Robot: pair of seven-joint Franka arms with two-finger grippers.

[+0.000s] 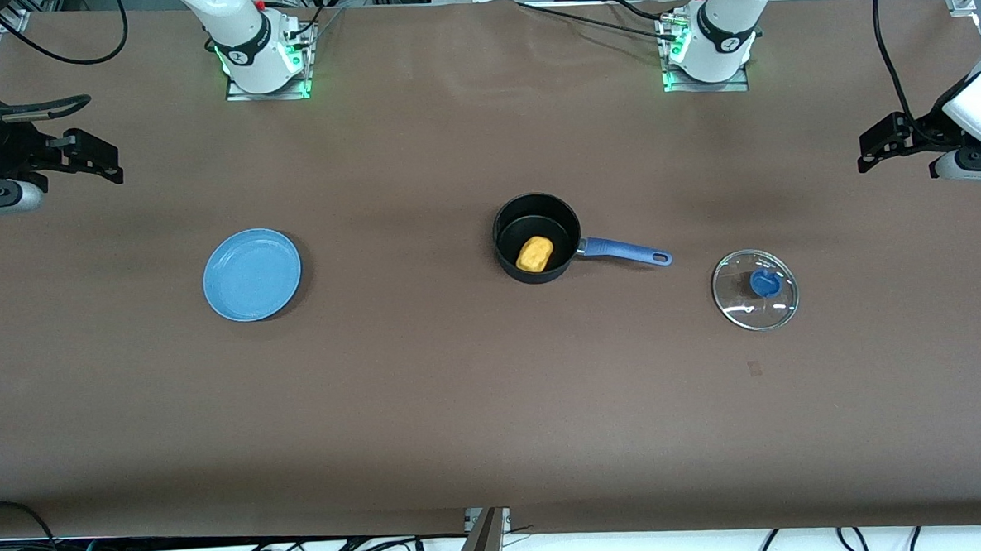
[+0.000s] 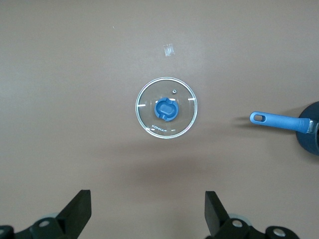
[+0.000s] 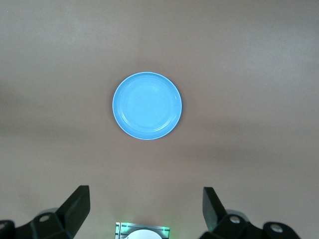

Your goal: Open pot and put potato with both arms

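The small round black saucepan [image 1: 536,238] stands uncovered mid-counter, its long blue handle [image 1: 624,253] pointing toward the left arm's end. The yellow-orange lumpy potato [image 1: 534,254] lies inside it. The round glass lid with a blue knob [image 1: 754,289] rests flat on the brown counter [image 1: 463,409], apart from the handle's tip. A flat blue plate [image 1: 252,274] sits toward the right arm's end. The left end effector [image 2: 148,211] and right end effector [image 3: 145,209] hang with fingers spread, holding nothing, each above its own end of the counter.

Brown table [image 1: 463,409], blue plate [image 1: 252,274], open pot [image 1: 536,238], glass lid [image 1: 754,290] apart, small tape scrap [image 1: 754,368]
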